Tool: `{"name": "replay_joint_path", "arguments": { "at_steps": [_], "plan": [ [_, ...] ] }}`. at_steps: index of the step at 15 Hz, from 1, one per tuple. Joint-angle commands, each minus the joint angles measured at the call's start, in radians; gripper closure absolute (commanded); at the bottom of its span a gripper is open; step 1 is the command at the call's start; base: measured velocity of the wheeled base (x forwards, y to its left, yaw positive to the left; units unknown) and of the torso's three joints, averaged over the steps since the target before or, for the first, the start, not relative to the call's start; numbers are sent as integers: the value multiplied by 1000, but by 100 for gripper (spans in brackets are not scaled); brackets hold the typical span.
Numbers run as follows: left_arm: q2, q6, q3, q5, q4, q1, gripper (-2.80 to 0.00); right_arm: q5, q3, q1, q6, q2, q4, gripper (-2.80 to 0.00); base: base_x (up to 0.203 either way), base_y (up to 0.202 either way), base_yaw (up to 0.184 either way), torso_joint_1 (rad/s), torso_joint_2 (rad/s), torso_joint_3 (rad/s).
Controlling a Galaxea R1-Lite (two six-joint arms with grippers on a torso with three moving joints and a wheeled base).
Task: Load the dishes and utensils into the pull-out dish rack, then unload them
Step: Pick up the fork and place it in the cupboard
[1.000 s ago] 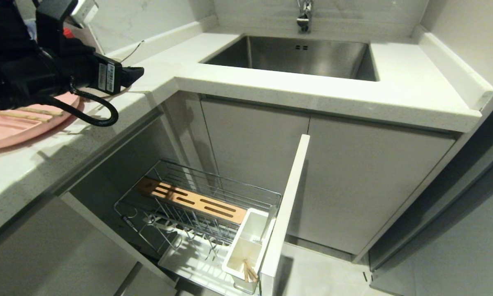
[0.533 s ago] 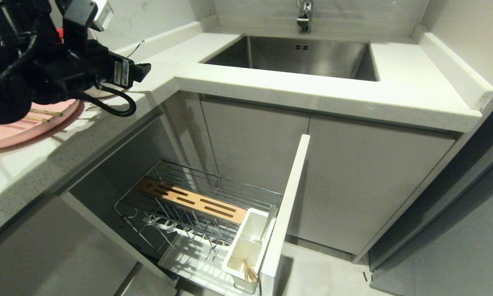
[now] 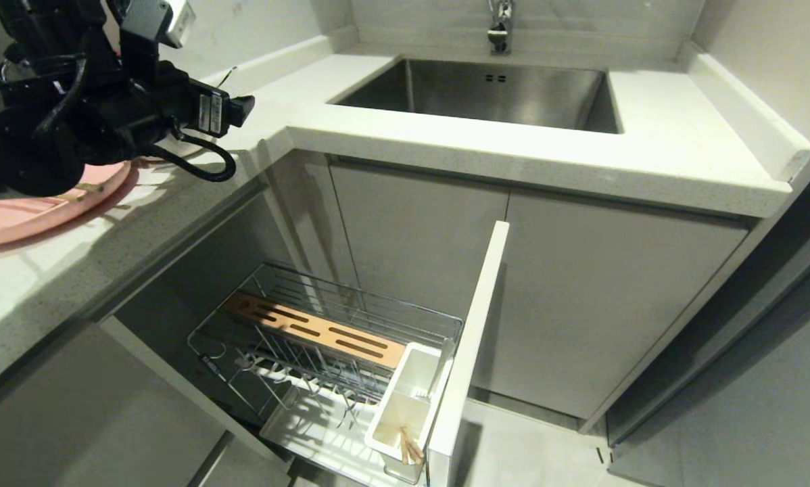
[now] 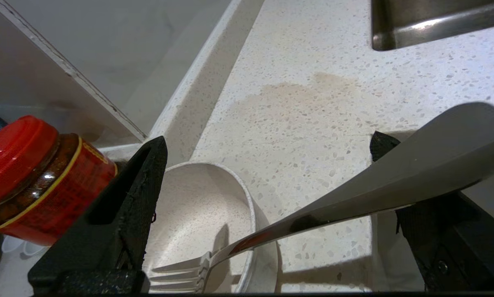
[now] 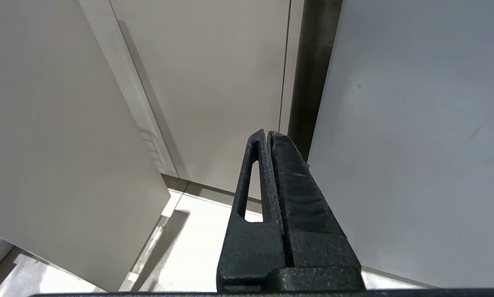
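Wooden chopsticks [image 3: 410, 446]: loaded in cutlery box [image 3: 405, 406]. Fork [image 4: 313, 218] and bowl [image 4: 201, 218]: on the counter between the left gripper's [image 4: 267, 206] wide-open, empty fingers. Pink plate [image 3: 33, 210]: unloaded. Right gripper [image 5: 271, 140]: closed, idle.

fork [image 4: 354, 194] leans in bowl [image 4: 197, 214] on counter [image 4: 313, 103], beside jar [image 4: 36, 181].

The head view looks down from above at the counter [image 3: 445, 145], sink [image 3: 486, 91] and pull-out dish rack [image 3: 324, 352]. The left wrist view sits close over that same counter [image 4: 313, 123]. The right wrist view faces cabinet doors [image 5: 214, 82] near the floor.
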Motion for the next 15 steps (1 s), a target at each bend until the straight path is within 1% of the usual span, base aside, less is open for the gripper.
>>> {"name": "replay_joint_path", "arguments": {
  "at_steps": [1, 2, 3, 8, 15],
  "plan": [
    [6, 2, -2, -1, -4, -8, -280, 0, 26, 0, 0, 0, -1, 0, 0, 0, 0, 0, 0, 0],
    [7, 1, -2, -1, -4, -11, -277, 0, 26, 0, 0, 1, -1, 0, 0, 0, 0, 0, 0, 0],
    [7, 1, 0, -2, -2, -11, 0, 0, 26, 0, 0, 1, -1, 0, 0, 0, 0, 0, 0, 0],
    [6, 1, 0, -5, -8, -17, 0, 0, 26, 0, 0, 1, -1, 0, 0, 0, 0, 0, 0, 0],
    [-17, 5, 5, -4, -63, -18, 0, 0, 26, 0, 0, 1, -1, 0, 0, 0, 0, 0, 0, 0]
  ]
}}
